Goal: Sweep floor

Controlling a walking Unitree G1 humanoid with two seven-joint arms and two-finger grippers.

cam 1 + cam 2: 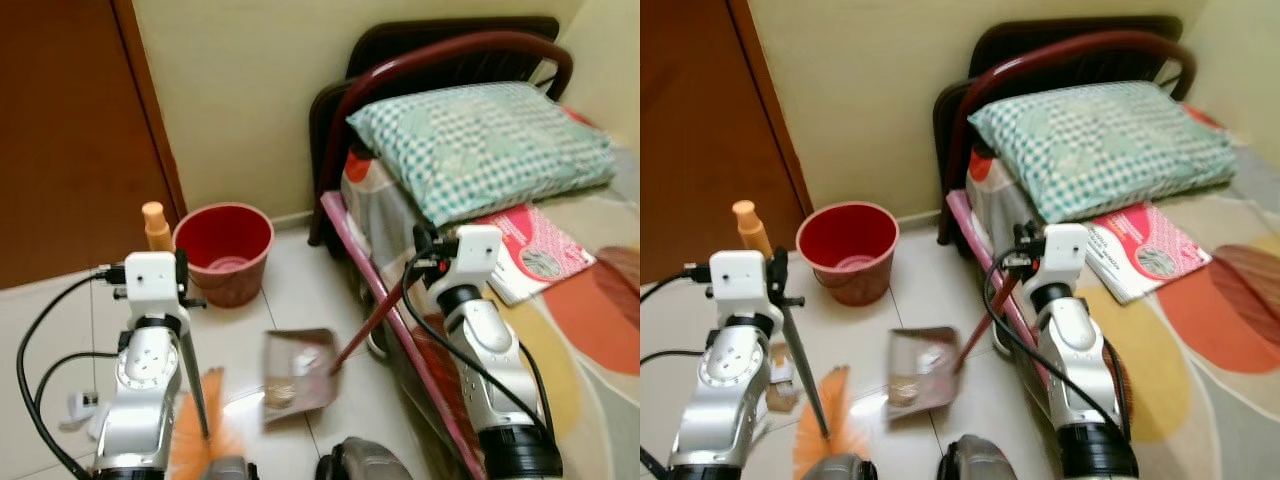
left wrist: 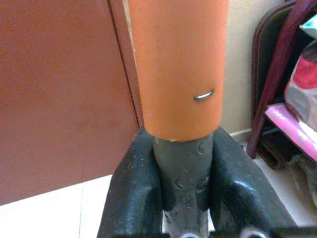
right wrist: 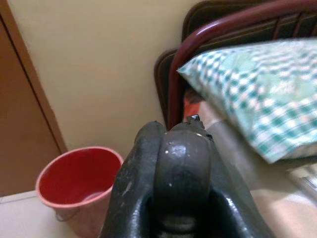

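The round red plastic bucket (image 1: 226, 250) stands on the pale tiled floor (image 1: 290, 290) in the corner where the cream wall meets the brown wooden door (image 1: 70, 130), and everything else sits around it.

Just beside the bucket, on the door side, the left gripper (image 2: 184, 196) is clamped tight around the grey shaft of a broom (image 1: 790, 330). Its two black fingers (image 2: 130, 193) press either side of the shaft right below the orange plastic handle end (image 2: 176, 64), which pokes up next to the bucket's rim. The shaft slants down from there to the orange bristles (image 1: 825, 420), which rest on the tiles nearer the robot than the bucket.

On the floor a little in front of the bucket lies a grey-brown dustpan (image 1: 298, 372) holding a small heap of dirt. Its dark red stick handle (image 1: 372, 322) rises away from the bucket toward the right gripper (image 3: 181, 168), whose black fingers are closed snugly around the handle's top.

Beyond the dustpan from the bucket stands a bed with a dark red curved metal headboard (image 1: 440, 60) and a pink side rail. A teal and white checked pillow (image 1: 480, 140) lies on it, with a pink and white book (image 1: 530, 255) just below the pillow. Some small white objects (image 1: 85, 405) lie on the tiles on the door side, too blurred to identify.
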